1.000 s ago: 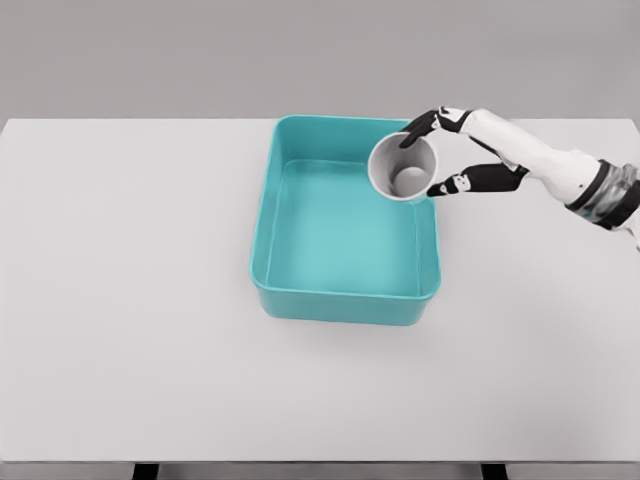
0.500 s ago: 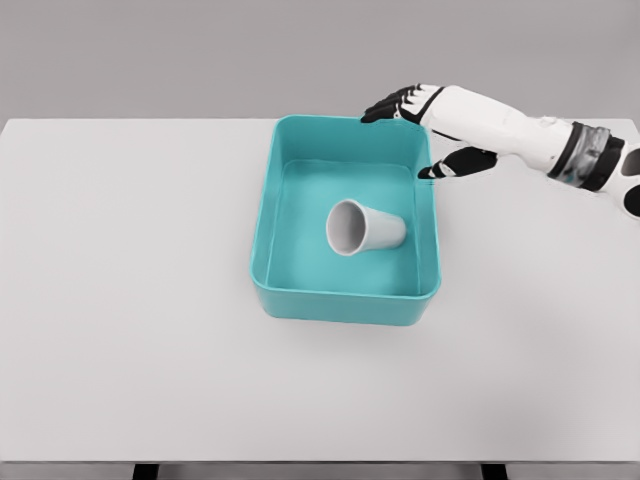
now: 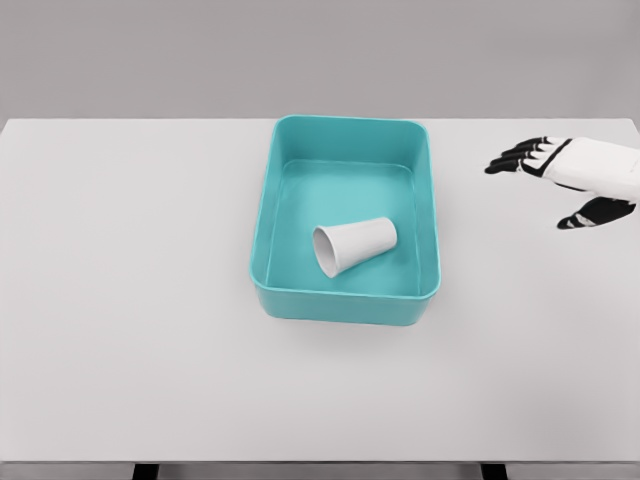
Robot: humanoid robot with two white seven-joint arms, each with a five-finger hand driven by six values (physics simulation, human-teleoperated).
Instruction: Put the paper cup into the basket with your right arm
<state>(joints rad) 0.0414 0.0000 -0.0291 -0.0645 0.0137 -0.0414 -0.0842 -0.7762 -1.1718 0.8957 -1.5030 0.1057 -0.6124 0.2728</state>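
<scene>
The paper cup (image 3: 355,245) was found lying on its side on the floor of the teal basket (image 3: 262,235), toward the lower middle of the tub, its open mouth turned to the lower left of the frame and its base pointing to the right. A second before, it had been held upright over the basket's upper right corner; half a second before, it had already been dropped and lay slightly higher in the tub, so a short roll was indicated. The right hand (image 3: 565,182) had been drawn back to the far right edge of the frame, well apart from the basket, with its dark fingers (image 3: 515,160) spread and nothing held (the grasp had plainly been released). The left arm was not seen anywhere in the view. With the cup wholly inside the basket's walls on the white worktop (image 3: 130,300), the task was judged to be effectively complete, only the arm's retreat remaining.
</scene>
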